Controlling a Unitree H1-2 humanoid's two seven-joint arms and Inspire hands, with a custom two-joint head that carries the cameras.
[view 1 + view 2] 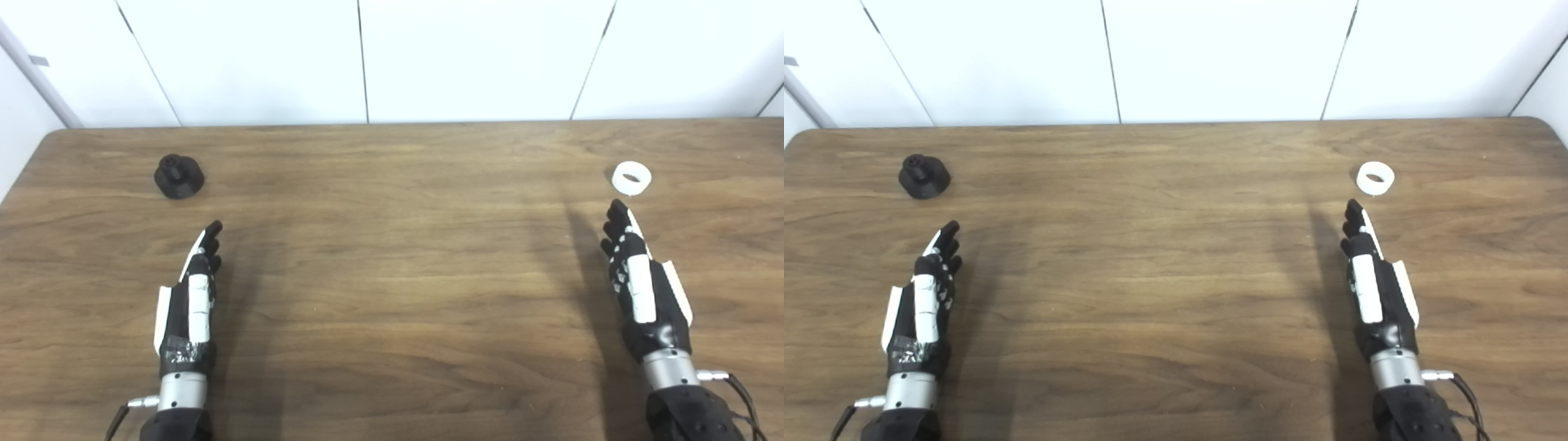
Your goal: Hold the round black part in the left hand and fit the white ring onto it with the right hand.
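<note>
Brown wood-grain tabletop [392,275] is being seen from above, w/ white wall panels [478,58] running behind its far edge. Nothing is being held by either robot hand.

The round black part [178,176] is being left resting on the tabletop at far left, upright, a small knob sticking up from its wider base. It is lying beyond the left robot hand [191,300], apart from the fingertips [212,231] & a little to their left; no contact is being made.

The white ring [631,177] is being left lying flat on the tabletop at far right, its hole facing up. It is sitting just beyond the right robot hand [640,288], near the fingertips [617,211] but not touching them, a little to their right.

Both robot hands are being held out edge-on over the tabletop, fingers stretched forward toward the far edge & lying side by side rather than curled; both are empty. Dark shadows are being cast on the wood beside each arm. A silver wrist cuff [182,392] is being shown below each robot hand, w/ thin cables trailing off near the bottom edge. The black part & the ring are being kept well apart, at opposite sides of the tabletop, w/ bare wood between them.
</note>
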